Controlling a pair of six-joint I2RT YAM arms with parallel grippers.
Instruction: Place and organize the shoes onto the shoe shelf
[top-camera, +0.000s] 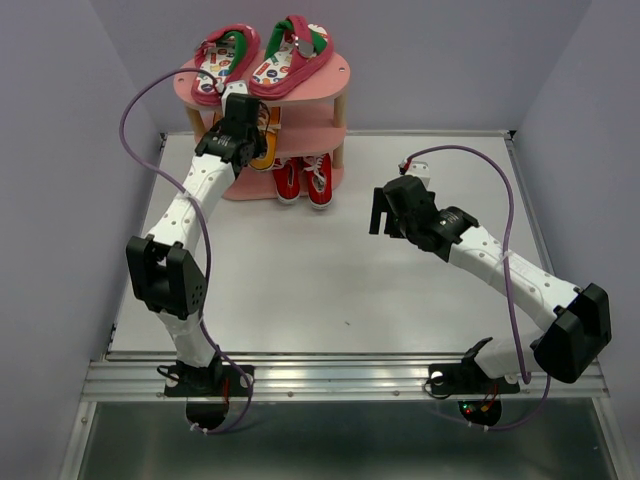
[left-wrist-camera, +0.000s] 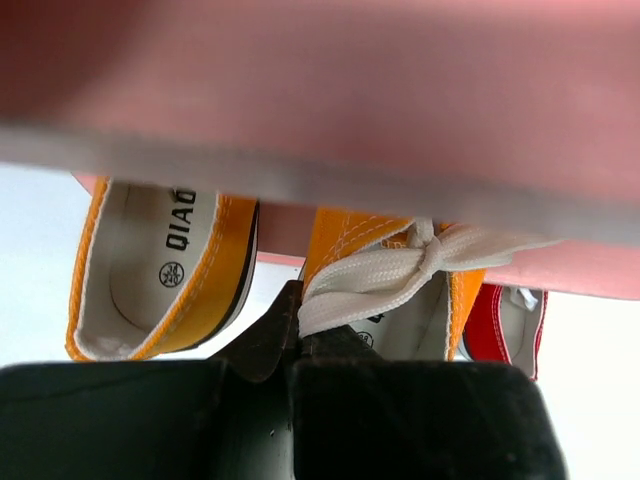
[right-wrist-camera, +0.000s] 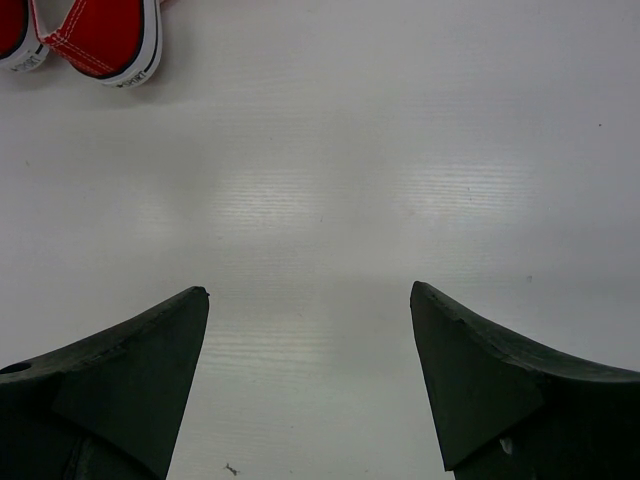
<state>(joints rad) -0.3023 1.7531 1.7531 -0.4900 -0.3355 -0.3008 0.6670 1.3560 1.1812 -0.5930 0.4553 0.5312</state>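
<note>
While the left claw (left-wrist-camera: 275, 335) sat tucked under the top board of the pink three-tier shoe shelf with oval boards and pale wooden posts (top-camera: 343, 78), its jaws were pressed fully together against the right-hand shoe of the pair of orange canvas sneakers with white laces (left-wrist-camera: 205, 270) on the middle tier. A white bow of lace (left-wrist-camera: 380, 275) draped over the fingertips; whether the claw pinched any of it could not be told. With the jaws closed, it looked better placed to nudge the shoe square with its partner than to lift it.

The pink flip-flops with patterned white insoles and green-red straps (top-camera: 285, 60) lay side by side on the top tier. The red canvas sneakers with white laces (top-camera: 305, 180) appeared to sit at the lowest level, right of centre, toes pointing away. Each pair thus had a tier to itself, suggesting the sorting was nearly done.

The right claw (right-wrist-camera: 308, 290) hung over the bare white bench (top-camera: 330, 270), jaws spread wide and holding nothing, well apart from the shelf and apparently parked out of the left arm's way.
</note>
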